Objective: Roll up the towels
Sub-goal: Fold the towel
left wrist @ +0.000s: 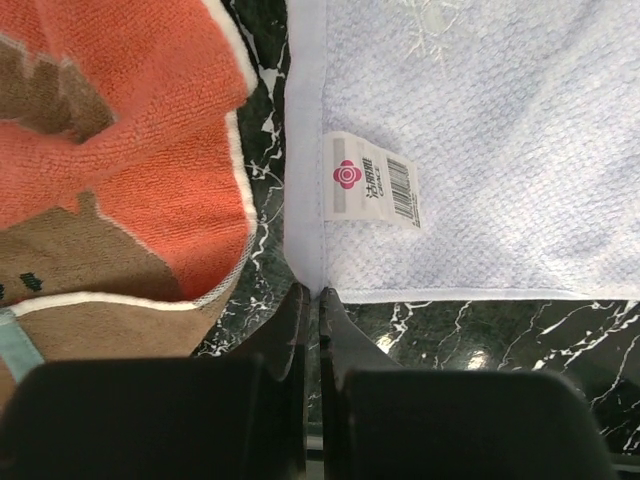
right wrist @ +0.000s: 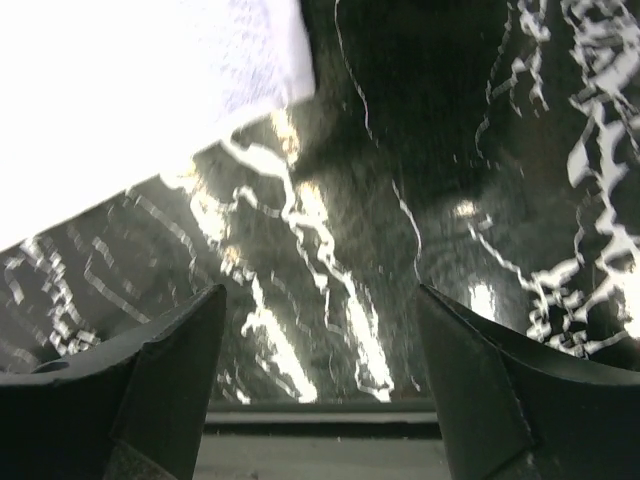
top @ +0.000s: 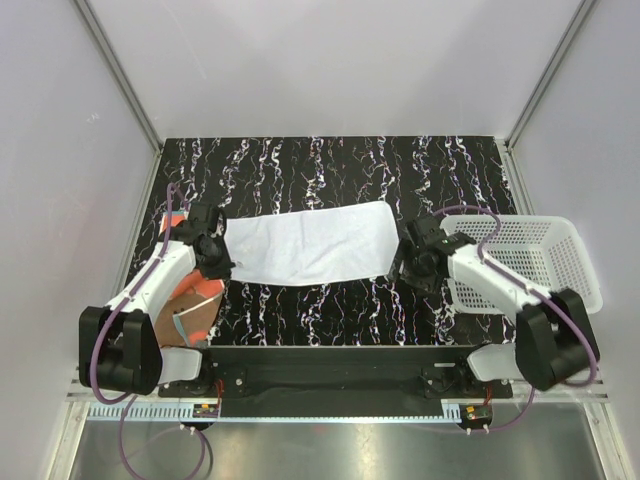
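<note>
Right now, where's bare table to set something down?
Free: the far strip of table between the white towel and the back wall; also the near strip between that towel and the arm bases. Crowded: left by the orange towel, right by the basket.

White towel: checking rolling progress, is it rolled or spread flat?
Spread flat. The white towel lies as one open sheet on the table; the left wrist view shows its corner and label flat, no roll.
</note>
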{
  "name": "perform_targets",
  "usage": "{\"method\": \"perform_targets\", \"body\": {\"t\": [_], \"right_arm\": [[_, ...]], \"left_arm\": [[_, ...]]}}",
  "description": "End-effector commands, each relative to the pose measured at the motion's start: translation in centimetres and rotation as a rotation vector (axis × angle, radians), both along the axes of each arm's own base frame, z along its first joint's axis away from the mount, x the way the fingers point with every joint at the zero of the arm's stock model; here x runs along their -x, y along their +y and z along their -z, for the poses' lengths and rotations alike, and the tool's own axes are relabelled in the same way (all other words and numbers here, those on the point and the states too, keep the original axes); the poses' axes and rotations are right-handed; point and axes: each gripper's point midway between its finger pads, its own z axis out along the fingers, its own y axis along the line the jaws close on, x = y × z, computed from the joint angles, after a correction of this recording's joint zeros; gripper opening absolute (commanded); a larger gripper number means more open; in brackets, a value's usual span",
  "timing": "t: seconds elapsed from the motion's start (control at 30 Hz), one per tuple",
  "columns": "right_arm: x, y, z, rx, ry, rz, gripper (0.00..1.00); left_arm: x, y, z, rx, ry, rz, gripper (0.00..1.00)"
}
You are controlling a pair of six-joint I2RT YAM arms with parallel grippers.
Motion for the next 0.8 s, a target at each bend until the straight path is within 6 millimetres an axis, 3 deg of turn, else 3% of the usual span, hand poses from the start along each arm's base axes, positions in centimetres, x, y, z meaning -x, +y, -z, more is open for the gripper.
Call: {"method": "perform_targets", "body": {"t": [0.0, 0.17, 0.43, 0.77], "right_arm": [[-3.4, 0.9, 0.1, 0.021, -0.056, 0.016, 0.82], [-5.5, 1.3, 1.9, 0.064, -0.032, 0.018, 0.60], [-7.5, 1.4, 2.6, 0.101, -0.041, 0.025, 0.54], [-8.9, -0.8, 3.6, 0.119, -0.013, 0.064, 0.49]], "left_arm": [[-0.7, 0.9, -1.3, -0.041, -0.051, 0.013, 0.00], [-0.7, 0.6, -1.1, -0.028, -0.045, 0.023, 0.00], [-0.7, 0.6, -1.1, -0.027, -0.051, 0.018, 0.00], [-0.7, 0.3, -0.9, -0.017, -0.045, 0.025, 0.00]]}}
